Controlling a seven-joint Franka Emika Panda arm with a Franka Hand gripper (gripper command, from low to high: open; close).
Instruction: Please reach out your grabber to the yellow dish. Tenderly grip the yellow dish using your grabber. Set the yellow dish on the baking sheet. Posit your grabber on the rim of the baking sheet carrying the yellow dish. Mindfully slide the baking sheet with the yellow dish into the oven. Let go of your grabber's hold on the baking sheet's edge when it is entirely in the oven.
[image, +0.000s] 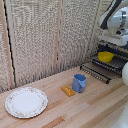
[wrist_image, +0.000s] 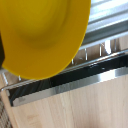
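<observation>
Grabber (image: 106, 48): above the yellow dish (image: 105, 56); fingers open. Yellow dish: on the baking sheet (image: 114, 64), before the oven (image: 119, 46). Blue mug (image: 79, 82), orange block (image: 67, 90), patterned plate (image: 26, 102): on the table (image: 90, 107), well apart from the oven.

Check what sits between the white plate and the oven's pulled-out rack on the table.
In the exterior view, the orange-yellow block and blue mug lie between the plate and the baking sheet; otherwise bare wood.
</observation>
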